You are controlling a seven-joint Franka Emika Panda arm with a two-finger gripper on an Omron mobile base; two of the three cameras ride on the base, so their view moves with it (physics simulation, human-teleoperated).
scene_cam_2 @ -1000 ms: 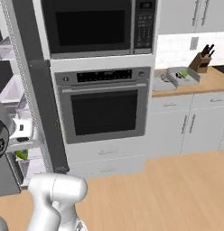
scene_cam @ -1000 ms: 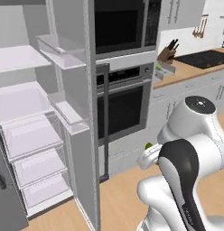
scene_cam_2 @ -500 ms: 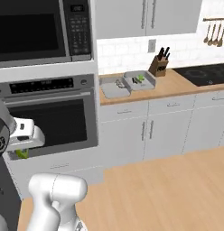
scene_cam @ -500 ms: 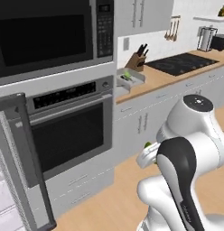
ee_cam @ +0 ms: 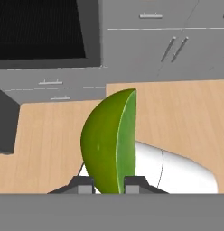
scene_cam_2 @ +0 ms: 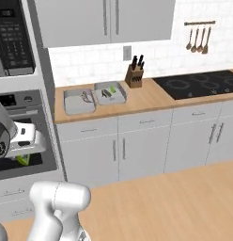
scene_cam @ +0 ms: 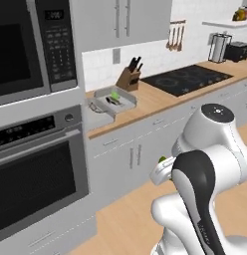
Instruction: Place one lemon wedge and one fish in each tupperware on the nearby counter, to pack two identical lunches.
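My gripper [ee_cam: 109,182] is shut on a lime-green lemon wedge [ee_cam: 109,146], held upright between the two fingertips above the wood floor. In the base views the wedge [scene_cam: 162,160] [scene_cam_2: 23,160] peeks out beside the hand, low in front of the cabinets. On the wood counter [scene_cam_2: 146,100] stand two pale-grey tupperware. The right tupperware [scene_cam_2: 110,93] [scene_cam: 115,98] holds a green wedge [scene_cam_2: 112,89] and a slim fish [scene_cam_2: 105,93]. The left tupperware [scene_cam_2: 79,101] holds a fish [scene_cam_2: 85,97] alone.
A knife block [scene_cam_2: 134,75] stands right of the containers, then the black stovetop [scene_cam_2: 203,84]. A wall oven [scene_cam: 36,184] and microwave [scene_cam: 26,45] rise to the left. Grey cabinet fronts [scene_cam_2: 137,146] run under the counter; utensils [scene_cam_2: 197,40] hang on the wall.
Both base views have swung to the right, from the fridge and oven to the counter, so the base has moved. The wedge stays in my shut gripper.
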